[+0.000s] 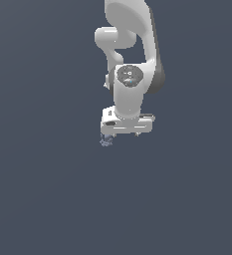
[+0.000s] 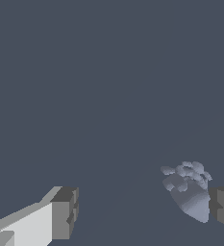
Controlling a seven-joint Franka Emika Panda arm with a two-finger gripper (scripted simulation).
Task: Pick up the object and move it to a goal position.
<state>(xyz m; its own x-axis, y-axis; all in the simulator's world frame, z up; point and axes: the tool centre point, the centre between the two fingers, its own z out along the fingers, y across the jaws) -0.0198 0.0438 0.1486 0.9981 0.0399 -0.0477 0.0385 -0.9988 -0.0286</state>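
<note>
The object [image 1: 105,141] is a tiny mottled blue-grey lump just below the end of the white hand's bar on the exterior view's left. In the wrist view the object [image 2: 188,191] only appears between the two fingers, right up against one grey pad [image 2: 223,209] and far from the other pad [image 2: 64,213]. My gripper [image 1: 122,135] points straight down and stands open, its jaws wide apart, the lump [image 2: 142,211] not yet between them but off to the exterior view's left. Whether the near pad touches the lump I cannot tell.
A plain dark grey-blue surface [image 1: 48,199] fills both views. The white arm [image 1: 130,50] rises above the hand in the exterior view.
</note>
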